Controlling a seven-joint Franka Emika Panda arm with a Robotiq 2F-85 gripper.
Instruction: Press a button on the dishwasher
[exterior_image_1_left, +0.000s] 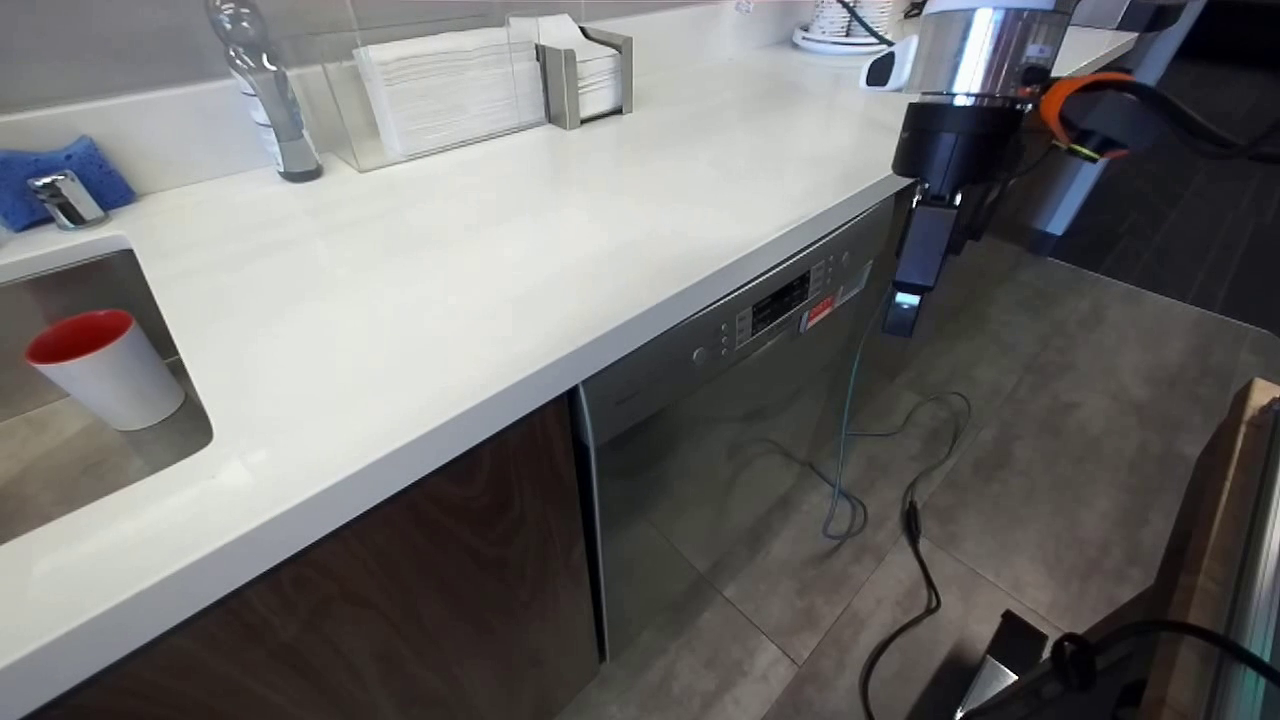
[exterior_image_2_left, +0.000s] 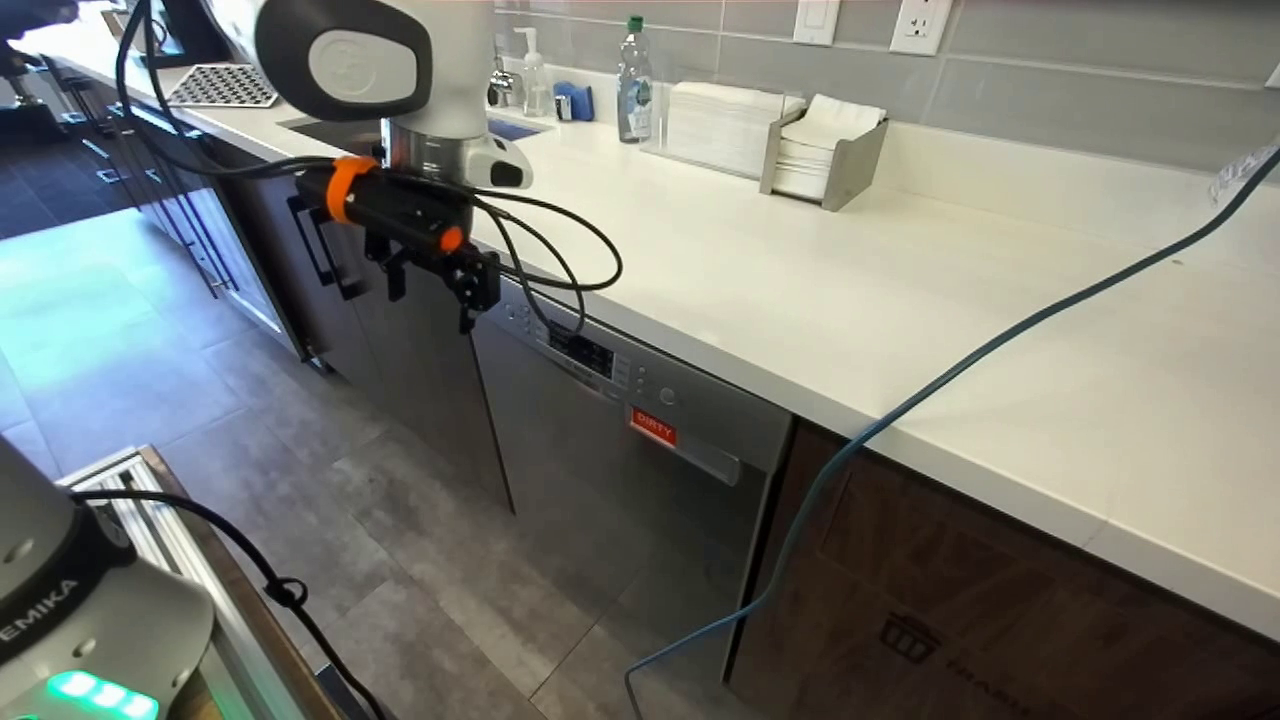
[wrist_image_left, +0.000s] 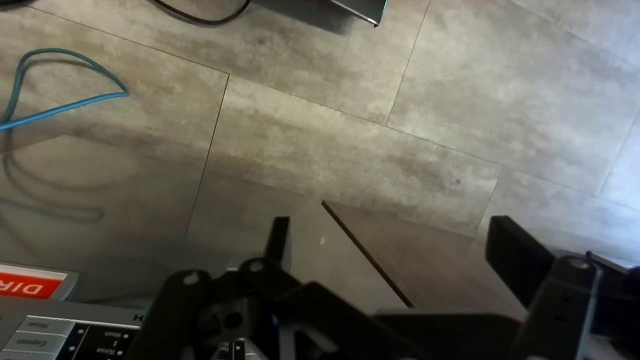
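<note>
1. The dishwasher (exterior_image_2_left: 625, 485) is found around and below the dark display (exterior_image_1_left: 782, 300), which is set into its control strip (exterior_image_1_left: 655, 380); the countertop (exterior_image_1_left: 700, 200) is placed above the display.
2. The gripper (wrist_image_left: 390, 222) is held out in front of the display and off to one side, apart from it, with the tips pointed downward.
3. Its fingers (wrist_image_left: 515, 255) are seen spread wide in the wrist view, with nothing gripped between them.
4. The step in hand is judged to be the approach; no button is seen to be touched.
5. A round button (exterior_image_1_left: 700, 356) is seen beside the display, among smaller ones; which is meant cannot be told.
6. For the next move, the fingers should probably be brought together into one blunt tip, turned toward the display, lined up with a button beside it, and pressed in lightly.
</note>
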